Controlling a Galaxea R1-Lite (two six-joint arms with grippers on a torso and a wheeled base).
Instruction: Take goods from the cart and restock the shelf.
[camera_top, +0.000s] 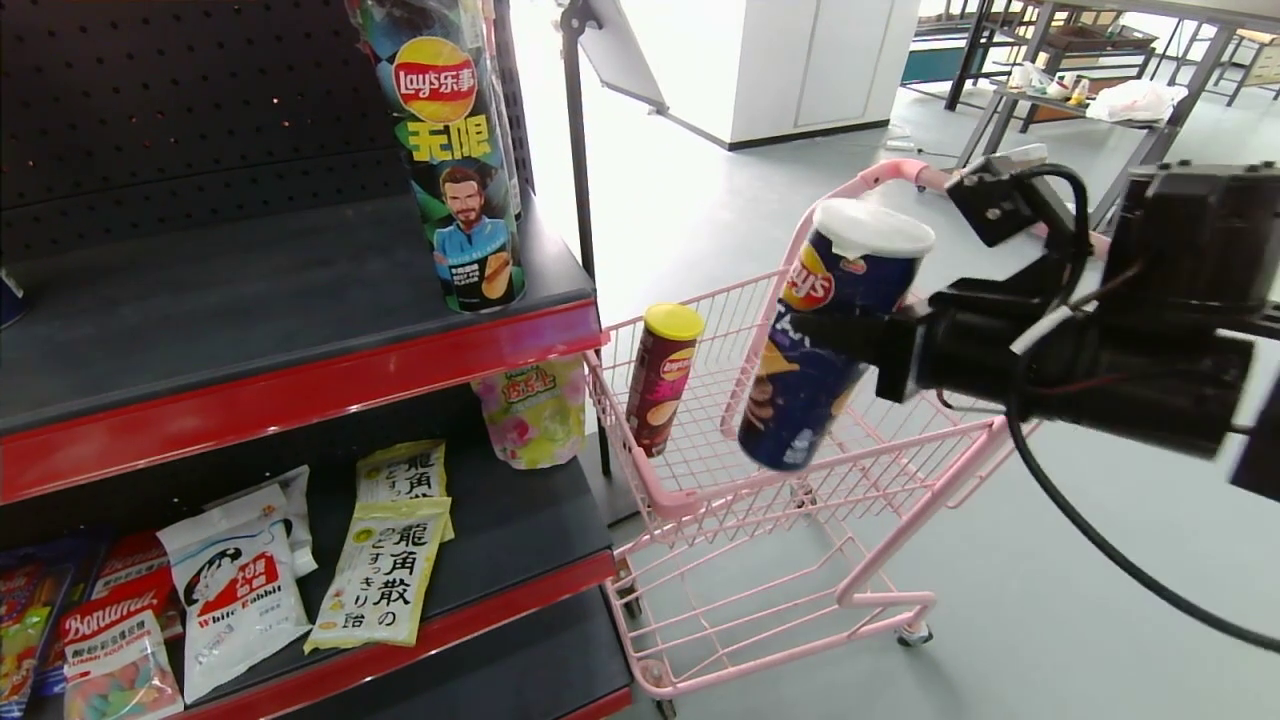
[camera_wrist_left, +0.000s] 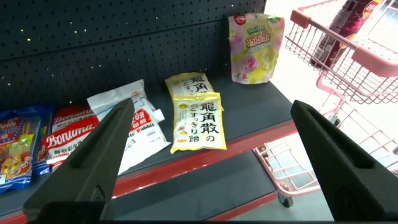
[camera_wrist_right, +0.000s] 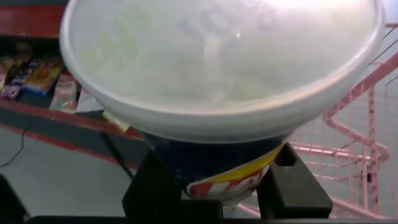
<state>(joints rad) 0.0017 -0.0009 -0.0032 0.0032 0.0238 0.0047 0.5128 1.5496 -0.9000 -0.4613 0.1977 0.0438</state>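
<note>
Left wrist view gives us the left gripper (camera_wrist_left: 211, 106), its fingers spread wide with nothing between them, hanging in front of the lower shelf (camera_wrist_left: 267, 106). That shelf holds flat goods: candy bags (camera_wrist_left: 37, 140) at the far left, then a white bag (camera_wrist_left: 140, 121), then two overlapping yellow packets (camera_wrist_left: 198, 118). A pouch (camera_wrist_left: 255, 40) stands against the back panel at the right end. Above it, the upper shelf (camera_top: 250, 290) carries one tall can (camera_top: 462, 180), upright near its right end.

Just right of the shelving stands the pink cart (camera_top: 690, 500). Its basket holds a maroon can (camera_top: 662, 385) with a yellow lid, standing in the corner nearest the shelf.

Further right, the blue can (camera_top: 805, 410) hangs tilted over the basket, white lid uppermost and base lowest. The right gripper (camera_top: 825, 340) is clamped across its body below the lid.

We judge the blue can to be light, with a stiff tube wall that will take a firm squeeze. Its glossy skin looks slippery, so it could slide or swing in the grip. The mid-body hold suits it. We would keep off the snap-on lid, which could pop free, and set it down gently, since the contents are brittle.
</note>
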